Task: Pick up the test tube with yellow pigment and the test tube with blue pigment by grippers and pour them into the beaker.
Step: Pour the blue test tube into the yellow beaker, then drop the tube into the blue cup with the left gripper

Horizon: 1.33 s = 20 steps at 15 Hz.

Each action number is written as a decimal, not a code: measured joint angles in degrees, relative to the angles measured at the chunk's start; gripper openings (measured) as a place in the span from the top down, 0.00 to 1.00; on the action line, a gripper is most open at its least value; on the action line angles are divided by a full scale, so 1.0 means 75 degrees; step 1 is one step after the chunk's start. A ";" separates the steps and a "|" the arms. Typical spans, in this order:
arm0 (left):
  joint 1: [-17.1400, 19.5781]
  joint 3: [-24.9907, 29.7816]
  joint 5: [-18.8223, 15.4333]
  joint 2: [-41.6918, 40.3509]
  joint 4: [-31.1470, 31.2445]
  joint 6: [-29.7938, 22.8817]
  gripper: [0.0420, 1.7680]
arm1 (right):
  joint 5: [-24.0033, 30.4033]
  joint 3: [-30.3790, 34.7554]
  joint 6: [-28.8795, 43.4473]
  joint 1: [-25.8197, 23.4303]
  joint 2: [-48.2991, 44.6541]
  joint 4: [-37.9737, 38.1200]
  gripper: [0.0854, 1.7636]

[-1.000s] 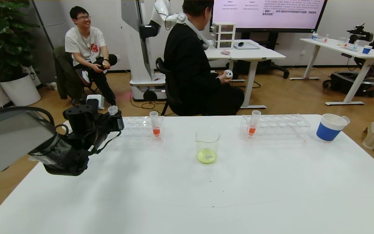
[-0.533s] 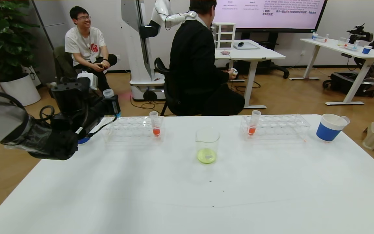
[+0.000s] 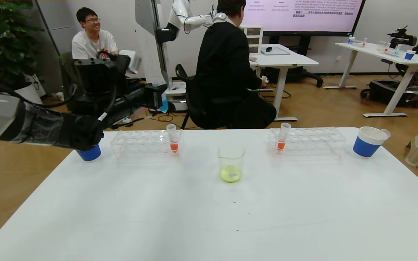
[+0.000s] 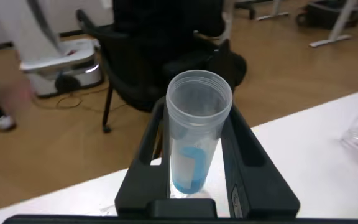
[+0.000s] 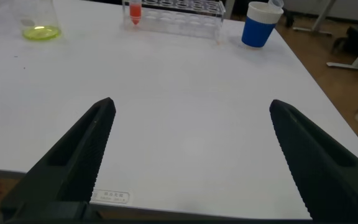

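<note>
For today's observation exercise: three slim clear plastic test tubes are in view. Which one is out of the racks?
The test tube with blue pigment, clamped in the left gripper up near the table's back edge. The two orange-liquid tubes stand in clear racks.

A wood floor (image 3: pixel 321 105) runs back to a pale wall (image 3: pixel 386 21). A big lit screen (image 3: pixel 299 14) hangs at the rear, with a white desk (image 3: pixel 285 59) before it and another desk (image 3: pixel 386 54) at the far right. A man in black (image 3: pixel 227 72) sits on a dark chair (image 3: pixel 187 94), back turned; a smiling man in white (image 3: pixel 93 36) sits at the left, near a leafy plant (image 3: pixel 2 40) in a white pot (image 3: pixel 24 94).
</note>
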 joint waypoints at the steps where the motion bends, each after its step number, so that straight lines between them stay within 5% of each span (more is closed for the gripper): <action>1: -0.0114 -0.0117 -0.0504 0.0020 -0.0055 0.0213 0.74 | 0.0003 0.0000 0.0000 0.0003 0.0000 0.0000 0.02; 7: -0.0631 -0.0192 -0.1882 0.0527 -0.0478 0.2664 0.74 | 0.0000 0.0000 -0.0003 0.0000 0.0000 0.0000 0.02; 15: -0.1422 -0.0271 -0.2051 0.1747 -0.1746 0.4932 0.74 | 0.0003 0.0000 -0.0003 0.0000 0.0003 0.0000 0.02; 20: -0.1513 -0.0457 -0.2838 0.2345 -0.2661 0.6172 0.74 | 0.0000 0.0000 -0.0003 0.0000 0.0000 0.0003 0.02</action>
